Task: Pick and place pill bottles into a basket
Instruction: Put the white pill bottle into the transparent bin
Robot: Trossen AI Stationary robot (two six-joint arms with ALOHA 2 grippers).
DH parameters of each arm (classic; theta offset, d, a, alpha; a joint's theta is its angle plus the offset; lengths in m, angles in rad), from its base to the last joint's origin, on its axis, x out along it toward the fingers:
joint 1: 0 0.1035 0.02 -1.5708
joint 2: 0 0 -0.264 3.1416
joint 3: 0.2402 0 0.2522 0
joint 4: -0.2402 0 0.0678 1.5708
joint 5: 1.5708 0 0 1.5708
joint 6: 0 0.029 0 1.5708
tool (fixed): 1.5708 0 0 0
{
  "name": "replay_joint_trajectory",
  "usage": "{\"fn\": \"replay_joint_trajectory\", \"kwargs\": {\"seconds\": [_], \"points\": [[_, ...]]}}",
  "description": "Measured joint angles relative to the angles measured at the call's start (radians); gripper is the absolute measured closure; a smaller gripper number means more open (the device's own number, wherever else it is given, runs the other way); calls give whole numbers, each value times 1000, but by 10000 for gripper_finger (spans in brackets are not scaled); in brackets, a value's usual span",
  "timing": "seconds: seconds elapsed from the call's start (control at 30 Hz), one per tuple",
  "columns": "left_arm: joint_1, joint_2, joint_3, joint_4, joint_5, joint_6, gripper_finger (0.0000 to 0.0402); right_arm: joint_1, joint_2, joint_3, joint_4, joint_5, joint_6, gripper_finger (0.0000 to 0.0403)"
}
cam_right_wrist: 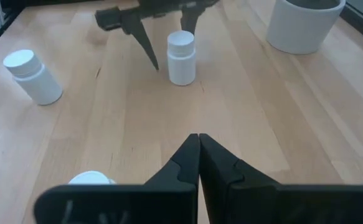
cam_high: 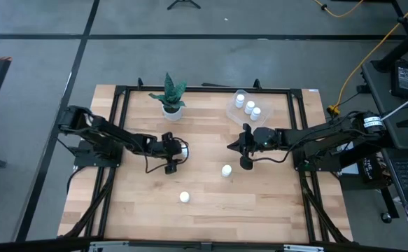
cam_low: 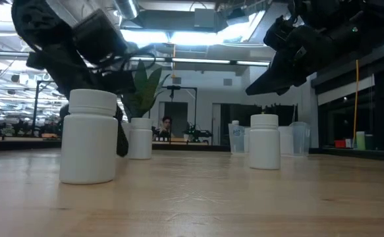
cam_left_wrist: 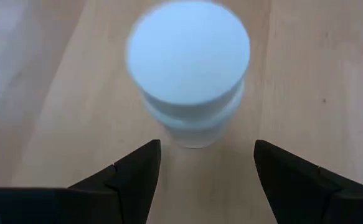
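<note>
White caps first: from above, count three pill bottles standing inside the basket toward the far side of the table, on the right arm's half, and three more loose on the boards. Take as target bottle the one just beside the left gripper. Note the right gripper waiting near the basket. At table height, confirm the target bottle upright, with a dark finger of the left gripper close alongside. Through the left wrist camera, check the fingers spread and empty, with the target bottle just ahead of the tips and not yet between them. Advance straight until the body sits centred in the gap, then close evenly below the cap to avoid tipping. Through the right wrist camera, verify the fingers pressed together on nothing. Keep that arm clear of the carry path to the basket.
</note>
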Motion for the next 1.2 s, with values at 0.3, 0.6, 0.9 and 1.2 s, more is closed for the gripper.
{"fn": "replay_joint_trajectory", "kwargs": {"seconds": [0.3,0.6,0.9,1.2], "points": [[7,124,2,204,-4,19,151,0,0,0,8,0,-1,392],[8,142,2,256,-7,17,151,0,0,0,8,0,-3,392],[9,146,-1,293,-8,27,153,0,0,0,9,1,-3,392],[9,145,-1,296,-4,26,238,0,0,0,9,1,-3,392]]}}
